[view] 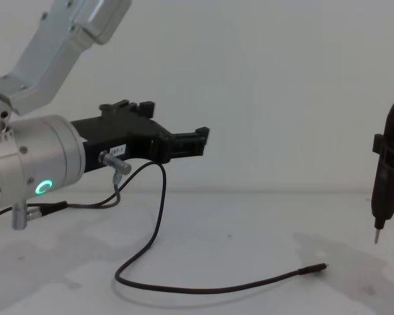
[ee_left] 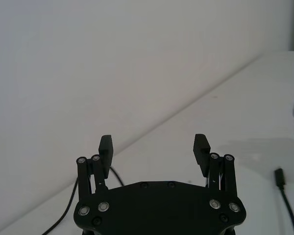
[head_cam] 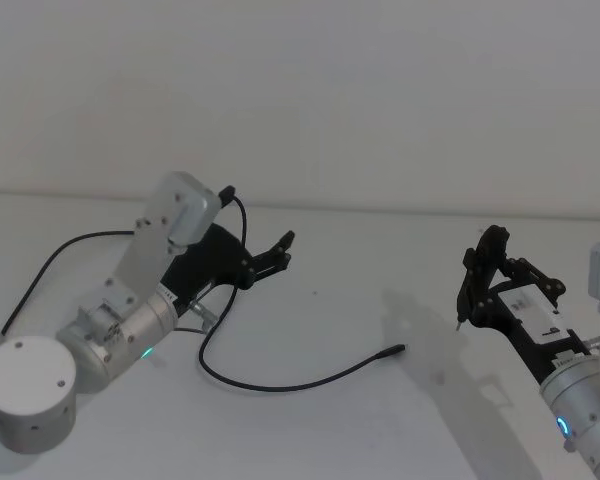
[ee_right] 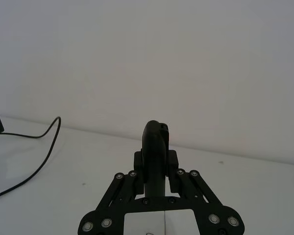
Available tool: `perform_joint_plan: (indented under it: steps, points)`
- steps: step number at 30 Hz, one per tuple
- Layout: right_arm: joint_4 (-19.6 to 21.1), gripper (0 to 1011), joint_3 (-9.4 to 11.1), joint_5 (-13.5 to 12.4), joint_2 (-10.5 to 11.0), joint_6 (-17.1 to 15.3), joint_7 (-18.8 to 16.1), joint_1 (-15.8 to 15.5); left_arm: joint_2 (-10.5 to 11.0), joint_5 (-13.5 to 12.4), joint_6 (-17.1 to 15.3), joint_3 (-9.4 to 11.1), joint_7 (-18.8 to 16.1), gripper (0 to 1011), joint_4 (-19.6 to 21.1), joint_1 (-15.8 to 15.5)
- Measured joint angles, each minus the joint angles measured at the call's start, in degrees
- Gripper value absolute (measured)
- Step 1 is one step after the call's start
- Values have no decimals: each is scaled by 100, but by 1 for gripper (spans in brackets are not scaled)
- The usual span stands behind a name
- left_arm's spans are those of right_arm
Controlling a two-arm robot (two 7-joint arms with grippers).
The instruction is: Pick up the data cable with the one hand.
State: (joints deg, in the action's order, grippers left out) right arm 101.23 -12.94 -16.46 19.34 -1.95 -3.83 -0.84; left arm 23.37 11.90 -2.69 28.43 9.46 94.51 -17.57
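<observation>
The data cable (head_cam: 280,387) is lying on the white table (head_cam: 340,290) nearest the robot, bowing in a loose curve. Its slim plug (head_cam: 395,350) is resting flat at the right end of that curve, pointing right. At its left end the cord is bending round and rising off the table beneath the left arm (where it ends I cannot tell).

Farther back, the left gripper (head_cam: 283,250) is hovering above the table, reaching forward and right. Its fingers are standing wide apart with nothing between them, well away from the plug.

Off to the right, the right gripper (head_cam: 463,315) is hanging above the table with its tip pointing forward. Its fingers are closed around a black tool, and it is well apart from the plug. A plain pale wall (head_cam: 380,90) is closing the scene behind.
</observation>
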Motion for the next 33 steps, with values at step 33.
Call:
perform_joint_plan:
  steps: [33]
  points:
    - [0,268,0,0,0,0,0,0,922,-442,-570,925,2711,1001,310,-1351]
